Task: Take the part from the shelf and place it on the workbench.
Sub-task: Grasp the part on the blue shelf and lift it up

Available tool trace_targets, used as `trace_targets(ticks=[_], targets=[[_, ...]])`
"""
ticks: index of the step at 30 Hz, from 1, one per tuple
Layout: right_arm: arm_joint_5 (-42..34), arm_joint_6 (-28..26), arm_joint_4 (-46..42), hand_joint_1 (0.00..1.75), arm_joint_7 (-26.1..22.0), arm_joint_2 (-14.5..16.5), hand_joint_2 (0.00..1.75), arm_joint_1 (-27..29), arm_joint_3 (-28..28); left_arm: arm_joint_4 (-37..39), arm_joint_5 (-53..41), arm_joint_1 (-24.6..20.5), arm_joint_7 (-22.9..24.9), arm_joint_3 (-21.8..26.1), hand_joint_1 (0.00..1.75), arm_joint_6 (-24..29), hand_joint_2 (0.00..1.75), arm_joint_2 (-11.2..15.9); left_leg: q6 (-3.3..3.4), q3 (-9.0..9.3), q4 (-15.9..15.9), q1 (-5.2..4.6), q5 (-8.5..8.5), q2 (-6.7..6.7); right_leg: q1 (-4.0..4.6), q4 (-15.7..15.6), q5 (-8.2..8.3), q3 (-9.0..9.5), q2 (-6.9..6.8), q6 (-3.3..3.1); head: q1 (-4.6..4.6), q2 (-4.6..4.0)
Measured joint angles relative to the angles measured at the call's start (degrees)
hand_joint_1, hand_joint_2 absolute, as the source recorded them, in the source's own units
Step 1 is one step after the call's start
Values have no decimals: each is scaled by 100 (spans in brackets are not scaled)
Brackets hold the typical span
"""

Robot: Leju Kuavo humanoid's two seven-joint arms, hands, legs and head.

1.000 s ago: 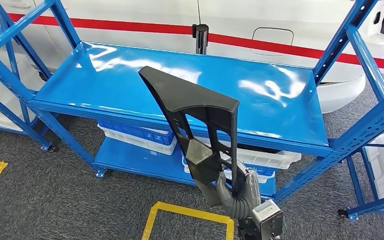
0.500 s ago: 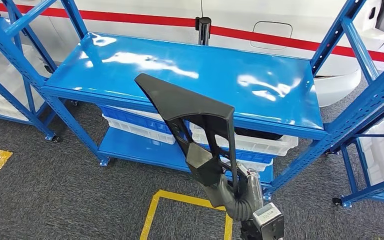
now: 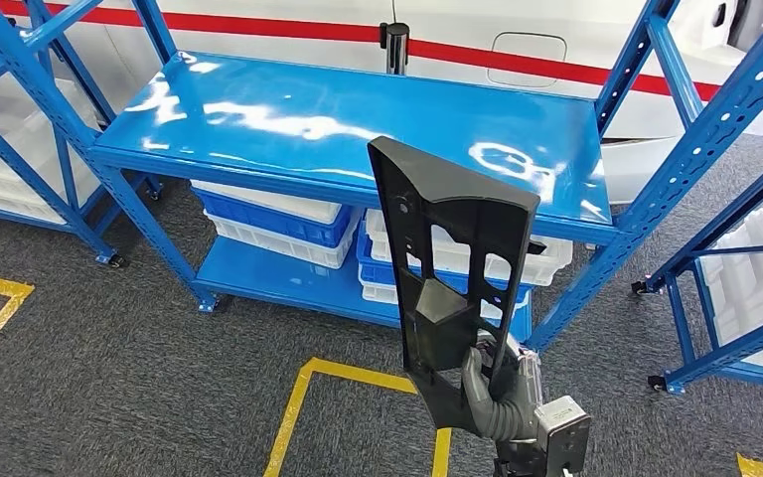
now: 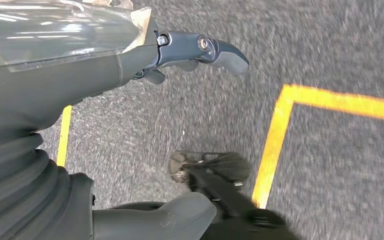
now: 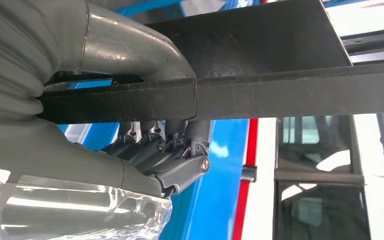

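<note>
The right hand [image 3: 492, 393] is raised in front of the body, thumb and fingers [image 5: 180, 145] clamped around what it holds. The left hand [image 4: 130, 65] hangs downward, fingers apart, holding nothing.

From high up, the head view looks down past the right hand [image 3: 502, 393] to the shelf [image 3: 358, 114]. The right wrist view sits close behind that hand, sharing the shelf beyond it; the left wrist view faces the floor [image 4: 330, 45].
</note>
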Motion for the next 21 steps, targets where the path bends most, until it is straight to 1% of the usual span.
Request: trace_targets(ticks=[1, 2, 3, 4, 5, 6, 7, 8, 9, 10, 11, 12, 13, 14, 15, 16, 17, 18, 19, 20, 21], targets=[[4, -31, 58, 175, -68, -14, 175, -24, 6, 0, 2, -6, -25, 14, 0, 70, 175, -19, 8, 241, -357, -4, 21, -18, 11, 23, 30, -43, 0, 35, 4, 0], [14, -45, 107, 175, -138, -23, 175, -57, 18, 1, 1, -11, -41, 25, 0, 124, 175, -36, 16, 391, -613, -15, 0, -34, 22, 42, 65, -78, -1, 77, 6, 0], [24, -40, 147, 175, -196, -29, 175, -94, 35, 1, -1, -15, -50, 31, 0, 162, 175, -49, 27, 451, -755, -36, -40, -47, 29, 52, 102, -115, -2, 122, 7, 0], [31, -33, 183, 175, -238, -35, 175, -124, 54, 2, -2, -17, -55, 37, 0, 187, 175, -56, 56, 430, -799, -60, -33, -48, 33, 53, 151, -152, -2, 176, 9, 0], [37, -28, 215, 175, -263, -44, 175, -143, 70, 3, -2, -18, -56, 44, 0, 200, 175, -65, 112, 378, -829, -63, 1, -32, 35, 72, 171, -194, -5, 217, 13, 0], [40, -25, 244, 175, -278, -54, 175, -150, 83, 3, -2, -21, -56, 51, 0, 208, 175, -74, 179, 321, -860, -71, 51, -20, 37, 131, 119, -263, -3, 228, 18, 0], [42, -25, 271, 175, -285, -64, 175, -153, 95, 4, -1, -22, -56, 57, 0, 210, 175, -81, 261, 248, -882, -76, 126, -3, 42, 275, -30, -355, 1, 208, 35, 0], [43, -24, 297, 175, -288, -74, 175, -156, 106, 4, -1, -23, -57, 62, 0, 211, 175, -88, 327, 169, -898, -82, 204, 13, 42, 519, -265, -457, 5, 160, 54, 0], [42, -24, 321, 175, -290, -81, 175, -159, 117, 4, 0, -24, -57, 65, 0, 211, 175, -91, 364, 89, -899, -104, 277, 22, 40, 855, -533, -569, 11, 110, 68, 0], [43, -24, 344, 175, -292, -87, 175, -163, 127, 4, 1, -23, -58, 67, 0, 212, 175, -91, 388, 1, -894, -119, 352, 32, 39, 1232, -752, -657, 14, 87, 85, 0], [43, -22, 367, 175, -299, -92, 175, -167, 133, 4, 1, -23, -57, 70, 0, 213, 175, -92, 393, -90, -891, -136, 422, 38, 40, 1538, -865, -689, 15, 102, 91, 0], [43, -14, 388, 175, -312, -99, 175, -170, 136, 4, 1, -22, -55, 74, 0, 219, 175, -93, 392, -182, -888, -148, 494, 44, 42, 1699, -865, -649, 15, 147, 93, 0], [46, 5, 407, 175, -333, -104, 175, -173, 138, 4, 1, -23, -49, 77, 0, 233, 175, -97, 384, -272, -886, -157, 567, 47, 46, 1652, -769, -510, 15, 204, 95, 0], [51, 30, 424, 175, -358, -108, 175, -180, 140, 4, 3, -23, -36, 81, 0, 251, 175, -101, 371, -356, -884, -162, 638, 48, 50, 1395, -643, -269, 15, 249, 94, 0], [58, 59, 439, 175, -380, -110, 175, -196, 146, 4, 6, -25, -15, 85, 0, 275, 175, -104, 351, -423, -879, -167, 706, 48, 54, 1000, -555, 48, 14, 265, 94, 1], [68, 88, 453, 175, -395, -110, 175, -219, 154, 4, 9, -26, 11, 90, 0, 300, 175, -108, 326, -476, -868, -180, 764, 48, 73, 514, -522, 407, 14, 256, 99, 1], [79, 111, 465, 175, -403, -108, 175, -244, 163, 4, 13, -27, 41, 95, 0, 317, 175, -114, 300, -508, -857, -193, 816, 51, 91, 108, -548, 676, 21, 224, 96, 1], [92, 133, 481, 175, -409, -103, 175, -263, 171, 4, 15, -29, 69, 100, 0, 335, 175, -119, 275, -523, -854, -204, 872, 54, 108, -161, -581, 837, 27, 185, 90, 1], [108, 149, 497, 175, -416, -96, 175, -275, 176, 4, 16, -29, 94, 105, 0, 349, 175, -123, 251, -534, -858, -212, 923, 56, 129, -295, -593, 898, 34, 155, 82, 0], [131, 159, 518, 175, -426, -89, 175, -277, 180, 4, 19, -28, 117, 110, 0, 361, 175, -126, 226, -544, -868, -210, 977, 55, 122, -294, -576, 857, 39, 115, 70, 0], [159, 166, 543, 175, -439, -80, 175, -275, 185, 4, 22, -25, 136, 117, 0, 375, 175, -126, 199, -561, -860, -195, 986, 48, 86, -278, -533, 821, 33, 71, 62, 0]])
